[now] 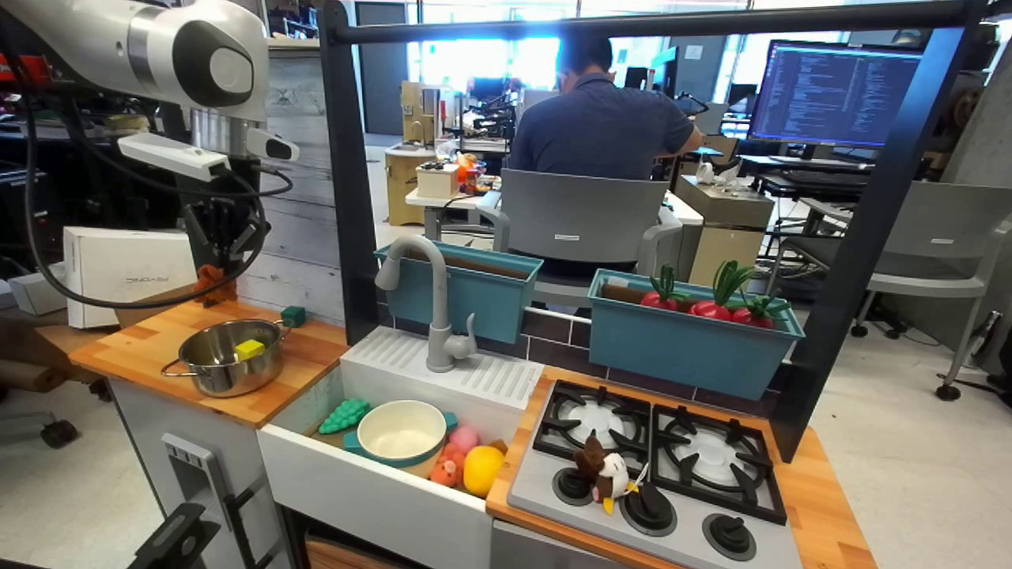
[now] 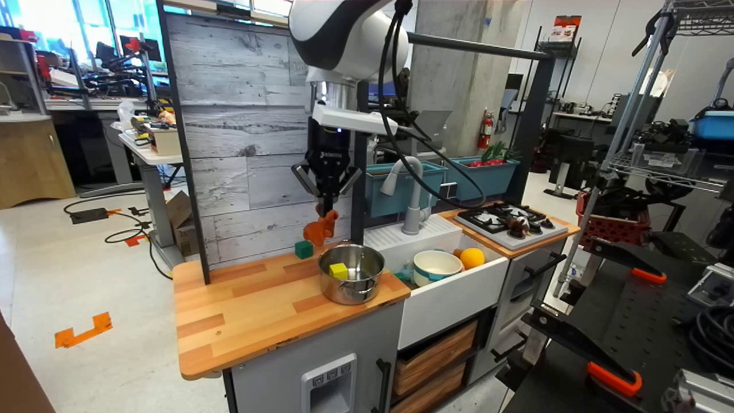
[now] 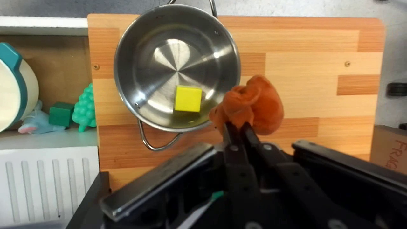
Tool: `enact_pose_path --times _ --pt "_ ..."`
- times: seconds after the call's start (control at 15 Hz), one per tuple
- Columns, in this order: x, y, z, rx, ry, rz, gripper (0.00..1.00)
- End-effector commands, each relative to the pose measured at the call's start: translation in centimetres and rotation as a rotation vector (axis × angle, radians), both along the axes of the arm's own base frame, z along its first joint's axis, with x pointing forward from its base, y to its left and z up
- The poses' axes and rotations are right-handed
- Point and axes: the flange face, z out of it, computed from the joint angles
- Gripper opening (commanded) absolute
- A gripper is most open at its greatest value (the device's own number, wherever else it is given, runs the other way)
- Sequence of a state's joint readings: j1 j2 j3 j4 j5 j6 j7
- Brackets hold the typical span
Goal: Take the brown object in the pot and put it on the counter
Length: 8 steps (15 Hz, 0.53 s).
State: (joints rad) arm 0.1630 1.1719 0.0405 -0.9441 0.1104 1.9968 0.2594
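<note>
Brown object (image 3: 249,105), reddish-orange and folded in shape, is held at the end of my pincer (image 3: 238,126). My two fingers (image 3: 233,140) stand close together and are clamped on this thing, slightly right of the middle in the wrist view. It hangs in the air over the desk (image 3: 302,68), which is of light wood. In the wrist view, the brown object covers a small part of the rim of the pot (image 3: 149,73); I cannot tell whether it is directly over this rim or beside it. The pot, of shiny metal, stands upright on the desk, in the upper middle of the same frame. Inside, a yellow cube (image 3: 188,99) lies on the lower part of its round bottom.

In an exterior view, a green block (image 2: 304,249) sits near the back edge of the desk, left of the frame's centre; what I hold appears above it and to the right. In an exterior view, the white sink (image 1: 379,491), left of the lower middle, contains a cream bowl (image 1: 402,431) and a round yellow piece (image 1: 484,472).
</note>
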Motion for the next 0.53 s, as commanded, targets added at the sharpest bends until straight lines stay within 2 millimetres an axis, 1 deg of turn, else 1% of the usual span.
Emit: enact_pose_path --times 0.0,0.2,0.47 --pt "-0.6 0.6 1.8 0.058 -0.051 0.028 0.01" --pt "-0.7 1.7 1.2 0.088 -0.092 0.024 0.01" --pt "-1.2 3.6 -0.8 0.08 -0.096 0.04 0.01"
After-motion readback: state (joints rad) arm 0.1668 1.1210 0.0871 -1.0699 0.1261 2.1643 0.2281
